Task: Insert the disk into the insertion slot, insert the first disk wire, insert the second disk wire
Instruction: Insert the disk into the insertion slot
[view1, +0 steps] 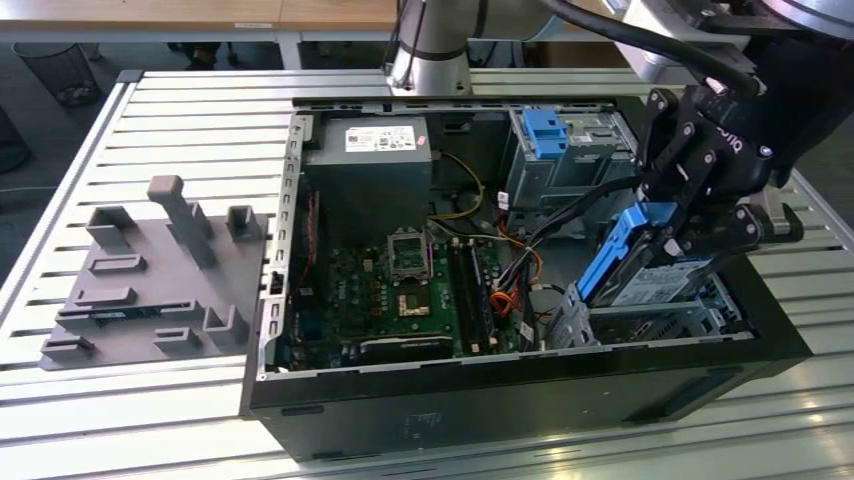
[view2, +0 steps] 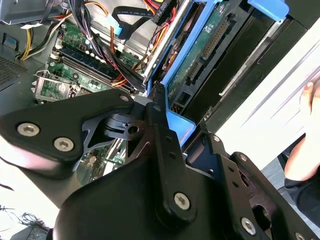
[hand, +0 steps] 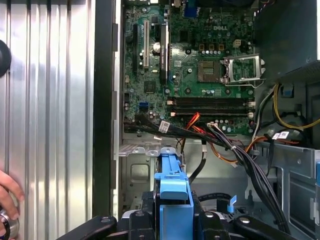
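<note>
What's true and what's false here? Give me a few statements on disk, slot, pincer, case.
1. The pincer is clamped on the disk. True.
2. The disk lies flat, fully seated in the insertion slot. False: it is tilted, held raised over the slot.
3. The computer case is closed. False: it is open, with the motherboard exposed.
4. A grey fixture lies on the table, on the exterior view's left of the case. True.
</note>
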